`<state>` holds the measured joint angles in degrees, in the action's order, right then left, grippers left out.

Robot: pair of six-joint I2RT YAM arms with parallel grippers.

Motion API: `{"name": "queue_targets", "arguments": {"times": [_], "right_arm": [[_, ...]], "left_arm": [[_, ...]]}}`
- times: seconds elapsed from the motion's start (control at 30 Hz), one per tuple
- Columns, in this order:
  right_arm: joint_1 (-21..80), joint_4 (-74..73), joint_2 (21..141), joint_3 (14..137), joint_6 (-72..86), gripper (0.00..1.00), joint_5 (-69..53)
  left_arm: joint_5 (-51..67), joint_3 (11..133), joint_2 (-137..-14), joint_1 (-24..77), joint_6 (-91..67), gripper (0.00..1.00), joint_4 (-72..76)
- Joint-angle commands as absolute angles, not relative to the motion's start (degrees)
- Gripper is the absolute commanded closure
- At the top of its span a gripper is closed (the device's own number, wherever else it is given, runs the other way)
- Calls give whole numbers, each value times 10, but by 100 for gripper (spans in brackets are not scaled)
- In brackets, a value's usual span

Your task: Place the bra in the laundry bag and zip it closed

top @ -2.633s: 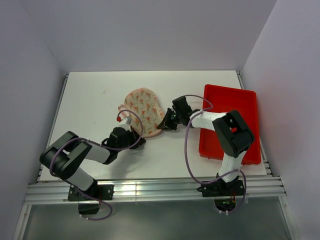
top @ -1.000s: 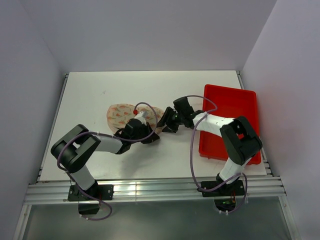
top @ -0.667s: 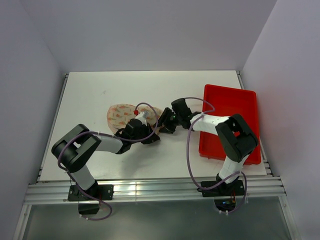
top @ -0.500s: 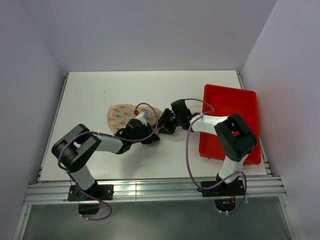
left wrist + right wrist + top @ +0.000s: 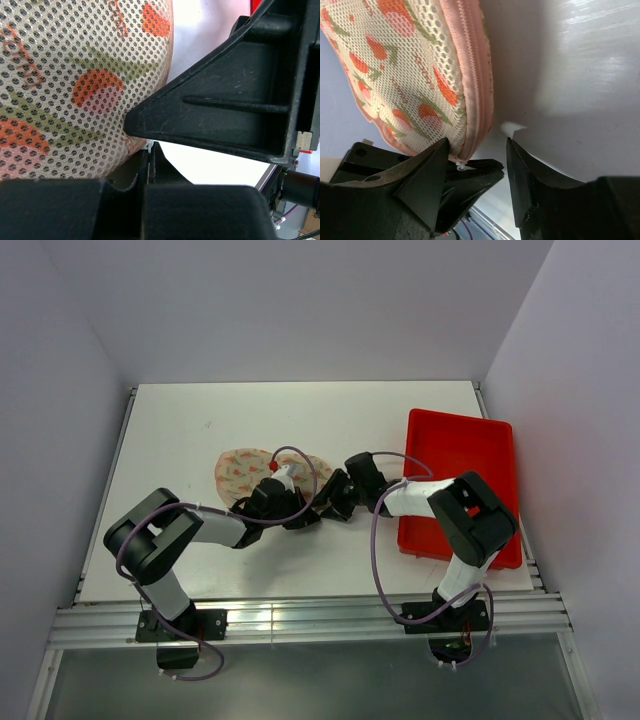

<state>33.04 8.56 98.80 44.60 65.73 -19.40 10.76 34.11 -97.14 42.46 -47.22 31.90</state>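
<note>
The laundry bag [image 5: 245,469] lies folded shut on the table, its orange-red print facing up. No black bra shows in any view. My left gripper [image 5: 303,517] sits at the bag's right end, shut on the small white zipper pull [image 5: 149,145]. In the left wrist view the mesh bag [image 5: 75,75] fills the upper left. My right gripper [image 5: 336,499] is open just right of it, one finger beside the pink zipper rim [image 5: 476,75]. In the right wrist view the bag [image 5: 405,70] hangs above the left fingers [image 5: 470,175], and my right gripper [image 5: 477,152] holds nothing.
A red rectangular tray [image 5: 470,445] stands at the right, under the right arm's elbow. The left arm's purple cable loops above the bag. White walls close in the table on three sides.
The bag has gone from lying near the centre to lying a little further left. My left gripper moved right along its near edge. My right gripper barely moved.
</note>
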Motion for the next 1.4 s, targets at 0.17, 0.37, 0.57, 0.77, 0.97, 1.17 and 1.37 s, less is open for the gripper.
{"name": "queue_targets", "arguments": {"times": [0.17,0.37,0.57,0.77,0.97,1.17,1.37], "right_arm": [[344,146,993,446,698,51,-177],[344,128,1008,463,690,95,-161],[337,99,1010,476,653,100,-139],[307,71,1010,491,604,100,-148],[271,19,1016,531,535,100,-150],[243,-75,1053,626,449,100,-140],[214,-157,1111,746,396,100,-106]], "left_arm": [[137,344,-968,428,-454,100,350],[142,333,-965,428,-457,100,347],[111,302,-947,424,-465,100,330],[98,251,-916,396,-482,100,330],[82,219,-873,359,-490,100,305],[55,194,-827,331,-502,100,280],[13,164,-765,320,-518,100,238]]}}
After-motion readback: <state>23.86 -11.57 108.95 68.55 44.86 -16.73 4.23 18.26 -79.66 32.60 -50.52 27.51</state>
